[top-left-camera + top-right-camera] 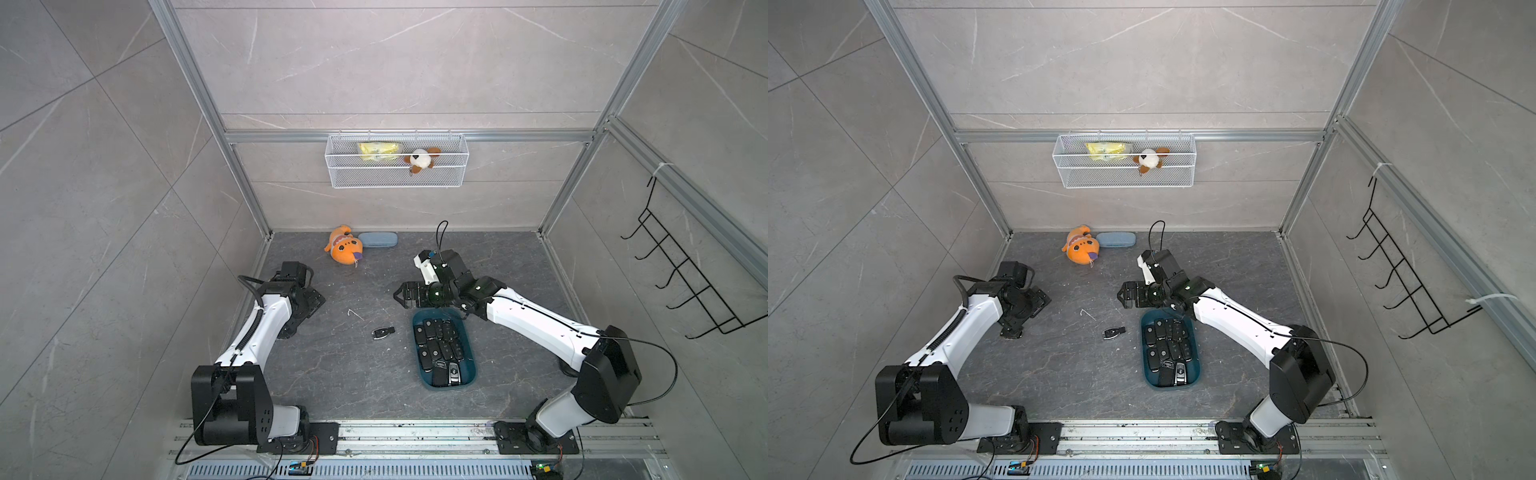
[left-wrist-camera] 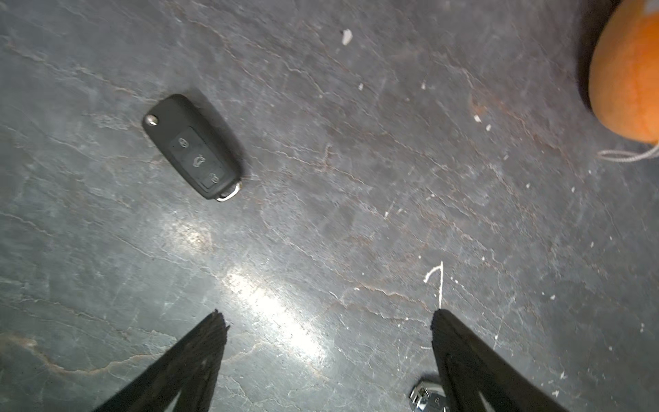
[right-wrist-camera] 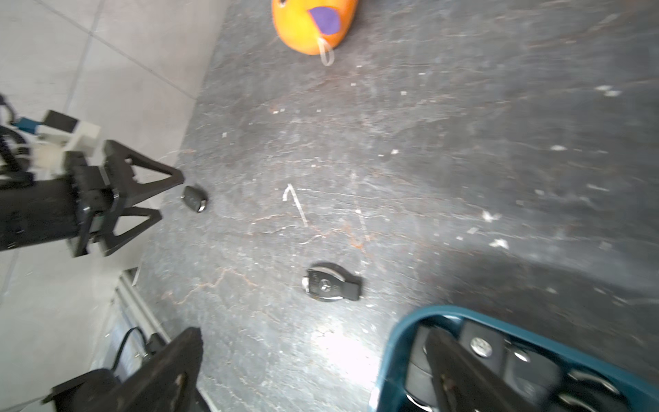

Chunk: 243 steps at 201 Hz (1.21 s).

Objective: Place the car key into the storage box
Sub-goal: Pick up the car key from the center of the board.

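Step in hand: I judge it is the reach for a loose car key; nothing is lifted yet
Flip key (image 2: pixel 192 146): lies flat on the bench (image 1: pixel 332 374), buttons up, just beside the fingertips of the left tool (image 2: pixel 328 317) but not between them; in the top views the left arm hides it
Round key (image 1: pixel 383 333): flat on the bench near the storage box (image 3: pixel 394 342), apart from its wall, and not touched by any tool
Storage box: stands on the bench before the right arm; many dark keys already lie in it
How to do it well: bring the left tool over the middle of the flip key; turn the wrist so the fingers cross its narrow sides; come down until the tips almost meet the bench; only then close, because the key is low and may slide away
Left tool: spread wide; holds nothing; only bare bench between the fingers
Right tool (image 3: pixel 313 335): spread wide and empty; it hangs at the far end of the box, one finger above the rim; whether it touches the box I cannot tell
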Available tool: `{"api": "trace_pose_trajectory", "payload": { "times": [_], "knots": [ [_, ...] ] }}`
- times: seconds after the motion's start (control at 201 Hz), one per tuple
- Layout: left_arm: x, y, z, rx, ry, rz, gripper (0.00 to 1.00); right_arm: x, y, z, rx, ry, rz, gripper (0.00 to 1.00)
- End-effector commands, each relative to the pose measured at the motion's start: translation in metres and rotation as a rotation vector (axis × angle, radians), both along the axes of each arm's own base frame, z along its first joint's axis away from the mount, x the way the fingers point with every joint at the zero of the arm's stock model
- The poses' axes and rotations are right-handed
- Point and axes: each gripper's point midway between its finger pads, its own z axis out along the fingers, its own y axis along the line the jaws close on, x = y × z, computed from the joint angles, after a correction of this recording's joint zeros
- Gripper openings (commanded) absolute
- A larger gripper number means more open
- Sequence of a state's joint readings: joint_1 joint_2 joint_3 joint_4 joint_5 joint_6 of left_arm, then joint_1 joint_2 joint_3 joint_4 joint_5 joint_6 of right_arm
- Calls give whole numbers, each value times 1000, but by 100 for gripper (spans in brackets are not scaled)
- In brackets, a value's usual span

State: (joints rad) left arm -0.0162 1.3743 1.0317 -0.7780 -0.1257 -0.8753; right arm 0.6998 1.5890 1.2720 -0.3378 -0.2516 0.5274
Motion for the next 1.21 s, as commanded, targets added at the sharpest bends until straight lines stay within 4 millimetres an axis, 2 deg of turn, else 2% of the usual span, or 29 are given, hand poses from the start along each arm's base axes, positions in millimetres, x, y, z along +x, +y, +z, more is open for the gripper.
{"api": "trace_pose_trajectory", "payload": {
  "times": [0.0,0.214,0.547,0.737,0.985,1.204],
  "knots": [
    [-5,21,-7,40,33,80,92,-2,26,21,109,-48,97,100],
    [-6,51,-32,42,99,173,86,-6,46,20,147,-31,166,99],
    [-10,87,-64,51,169,245,80,-4,46,17,96,-36,191,100],
    [-9,94,-81,40,207,244,80,-2,43,15,77,-35,182,100],
    [-7,101,-91,63,236,213,76,-1,40,12,63,-23,165,100],
    [-3,107,-96,63,238,189,66,-3,38,10,70,-4,149,100]
  ]
}}
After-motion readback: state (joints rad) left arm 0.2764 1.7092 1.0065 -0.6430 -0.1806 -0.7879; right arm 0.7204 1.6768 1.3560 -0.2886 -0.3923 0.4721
